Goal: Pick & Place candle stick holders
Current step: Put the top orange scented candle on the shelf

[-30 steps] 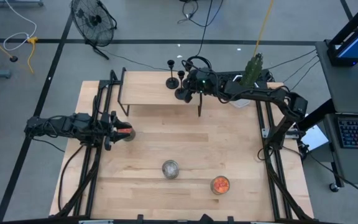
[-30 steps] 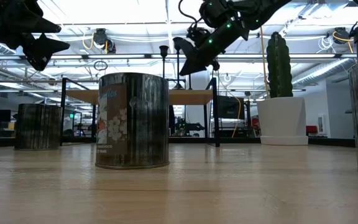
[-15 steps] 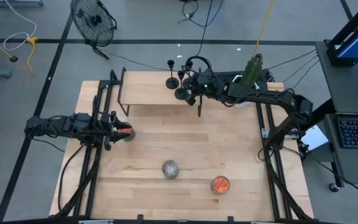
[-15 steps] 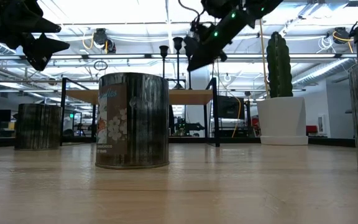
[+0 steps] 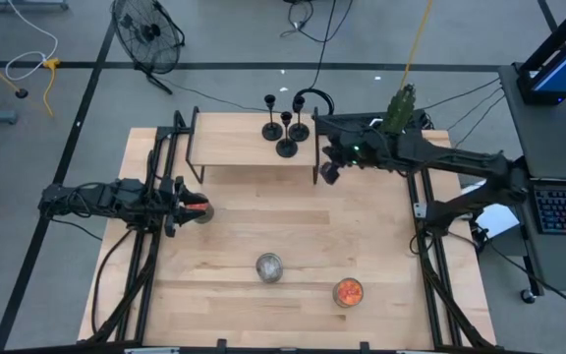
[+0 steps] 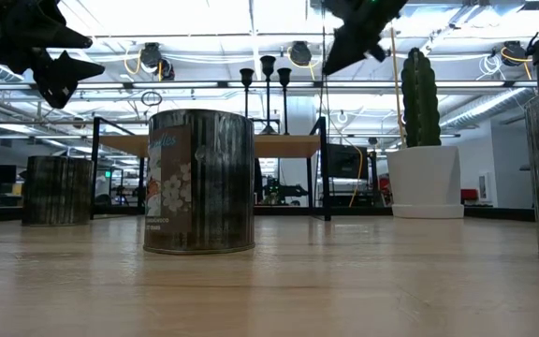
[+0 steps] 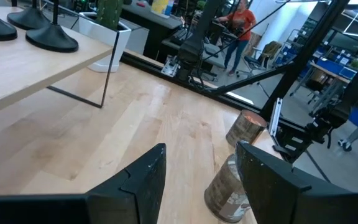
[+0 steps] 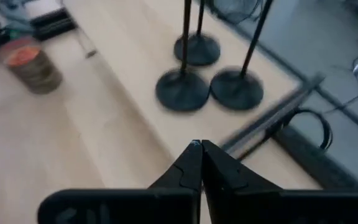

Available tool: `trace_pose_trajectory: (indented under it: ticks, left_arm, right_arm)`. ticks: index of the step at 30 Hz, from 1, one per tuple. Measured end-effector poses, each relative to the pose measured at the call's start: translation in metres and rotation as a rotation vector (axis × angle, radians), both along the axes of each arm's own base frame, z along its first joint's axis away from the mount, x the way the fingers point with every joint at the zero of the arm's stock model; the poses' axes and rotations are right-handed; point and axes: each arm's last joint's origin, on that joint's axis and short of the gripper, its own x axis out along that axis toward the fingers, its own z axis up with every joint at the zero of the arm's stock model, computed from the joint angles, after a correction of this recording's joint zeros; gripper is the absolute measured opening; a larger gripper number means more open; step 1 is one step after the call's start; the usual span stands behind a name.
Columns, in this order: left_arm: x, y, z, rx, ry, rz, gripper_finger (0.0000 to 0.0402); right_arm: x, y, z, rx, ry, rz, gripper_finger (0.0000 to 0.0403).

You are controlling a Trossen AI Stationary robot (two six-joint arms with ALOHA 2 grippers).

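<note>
High view: the three candle stick holders (image 5: pixel 286 128) are seen clustered on the raised shelf (image 5: pixel 234 147) at the table's far edge, bases close together. The right gripper (image 5: pixel 328 173) is held just beside the shelf's end, off to the side of the holders and clear of them; nothing is carried. The left gripper (image 5: pixel 187 208) is parked at the table's (image 5: pixel 293 226) left edge, right next to an orange-filled jar (image 5: pixel 200 209). A silver can (image 5: pixel 269 266) and a 2nd orange jar (image 5: pixel 349 291) are set well apart from both grippers, toward the near edge.

Low view: the holders (image 6: pixel 269 94) are shown upright on the shelf behind the can (image 6: pixel 199 181). The right gripper (image 6: pixel 330 64) is hung above shelf level, apart from them. A potted cactus (image 6: pixel 421 140) is seen in the background.

Left wrist view: fingers (image 7: pixel 148 177) are part open, nothing between; a can (image 7: pixel 227 186) and a jar (image 7: pixel 246 129) lie ahead.

Right wrist view: fingertips (image 8: pixel 191 165) are pressed together, empty. The holders' bases (image 8: pixel 182 90) are seen ahead of the tips, not touched.
</note>
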Motion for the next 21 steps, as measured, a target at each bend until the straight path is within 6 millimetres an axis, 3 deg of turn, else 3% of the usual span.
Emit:
trace_pose_trajectory:
  ticks: [7, 17, 21]
  left_arm:
    - [0.000, 0.000, 0.000, 0.003, -0.003, 0.003, 0.0200]
    - [0.000, 0.000, 0.021, -0.196, -0.213, 0.012, 0.0200]
    - [0.000, 0.000, 0.026, -0.323, -0.199, 0.018, 0.0200]
  right_arm:
    - [-0.017, 0.020, 0.006, 0.044, -0.080, 0.014, 0.0000]
    - [-0.037, 0.036, -0.043, 0.134, -0.338, -0.014, 0.0000]
    - [-0.047, 0.038, -0.061, 0.136, -0.469, -0.011, 0.0000]
